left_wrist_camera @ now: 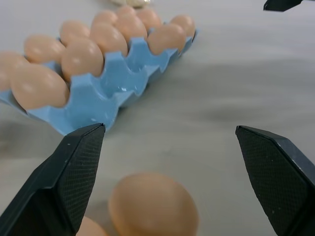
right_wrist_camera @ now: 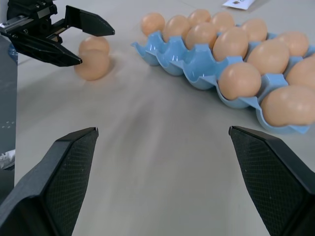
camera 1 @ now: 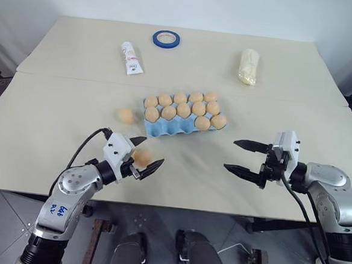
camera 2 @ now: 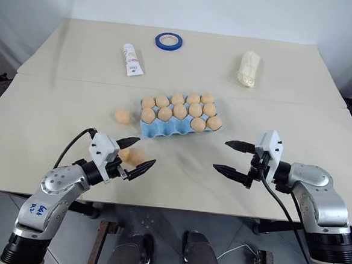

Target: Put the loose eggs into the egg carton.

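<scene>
Nearest to us, our left gripper (camera 1: 145, 154) hovers low over the front of the table (camera 1: 56, 111) with its two black fingers spread wide apart, holding nothing. Between and just beyond those fingers lie two loose eggs (right_wrist_camera: 92, 59) close together, touching or nearly so; one egg (left_wrist_camera: 153, 205) sits right in front of the wrist camera. Our right gripper (camera 1: 244, 156) hangs over the table's front right, its fingers likewise wide apart and empty, pointing toward the left one.

A third loose egg (camera 1: 126, 115) rests on the table just left of the egg carton (camera 1: 164, 128), near its corner. The light blue carton lies at mid-table, with ten eggs filling its two far rows, while the near row of cups stands empty except for two eggs at its right end.

Farther back we see a white tube (camera 1: 131, 58), a blue tape ring (camera 1: 167, 39) and a pale yellow bundle (camera 1: 248, 66).
</scene>
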Controlling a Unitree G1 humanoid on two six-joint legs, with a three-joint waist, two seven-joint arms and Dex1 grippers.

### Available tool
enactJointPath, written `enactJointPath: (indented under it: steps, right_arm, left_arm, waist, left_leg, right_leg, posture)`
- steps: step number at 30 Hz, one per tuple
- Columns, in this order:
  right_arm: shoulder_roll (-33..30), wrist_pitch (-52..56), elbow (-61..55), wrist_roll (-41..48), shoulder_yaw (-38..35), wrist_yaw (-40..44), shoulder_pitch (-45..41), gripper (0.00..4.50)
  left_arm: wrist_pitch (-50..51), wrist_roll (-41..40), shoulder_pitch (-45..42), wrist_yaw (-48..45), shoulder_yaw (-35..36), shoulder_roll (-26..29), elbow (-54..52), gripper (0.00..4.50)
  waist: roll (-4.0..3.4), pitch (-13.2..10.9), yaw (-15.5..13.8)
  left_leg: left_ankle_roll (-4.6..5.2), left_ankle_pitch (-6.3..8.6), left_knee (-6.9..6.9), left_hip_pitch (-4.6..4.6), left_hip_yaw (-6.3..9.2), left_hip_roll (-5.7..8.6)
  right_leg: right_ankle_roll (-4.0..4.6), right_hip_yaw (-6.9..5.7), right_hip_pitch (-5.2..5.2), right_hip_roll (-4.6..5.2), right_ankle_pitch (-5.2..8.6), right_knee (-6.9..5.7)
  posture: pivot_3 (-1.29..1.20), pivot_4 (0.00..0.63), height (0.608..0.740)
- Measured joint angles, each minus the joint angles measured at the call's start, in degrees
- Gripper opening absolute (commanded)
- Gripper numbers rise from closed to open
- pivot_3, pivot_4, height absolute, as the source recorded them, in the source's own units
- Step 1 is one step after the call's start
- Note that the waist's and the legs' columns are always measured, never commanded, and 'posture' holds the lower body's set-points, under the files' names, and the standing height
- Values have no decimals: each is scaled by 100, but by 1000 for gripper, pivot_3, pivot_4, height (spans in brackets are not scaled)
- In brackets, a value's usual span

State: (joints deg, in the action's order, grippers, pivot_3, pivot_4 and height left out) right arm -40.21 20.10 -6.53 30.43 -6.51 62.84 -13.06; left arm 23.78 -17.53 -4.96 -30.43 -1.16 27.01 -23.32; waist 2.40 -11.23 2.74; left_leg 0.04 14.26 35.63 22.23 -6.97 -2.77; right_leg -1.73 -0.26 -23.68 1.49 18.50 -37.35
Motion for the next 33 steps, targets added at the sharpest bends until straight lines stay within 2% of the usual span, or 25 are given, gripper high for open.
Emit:
enactJointPath:
  steps: [19,33]
  right_arm:
    - [0,0,-15,-107,-1,-132,56,4449]
    - [26,-3,-14,-224,0,-229,48,4449]
  left_arm:
    - [1253,120,-2,592,-362,-137,-564,4500]
    - [1400,212,-79,709,-469,-250,-548,4500]
  waist:
    - [0,0,-107]
    - [0,0,-107]
  left_leg:
    - [0,0,8,-1,0,1]
    - [0,0,9,-1,0,1]
  right_leg:
    - [0,2,2,-1,0,-4]
    - [0,2,2,0,0,-4]
  posture:
    - [0,150,740]
    - [0,150,740]
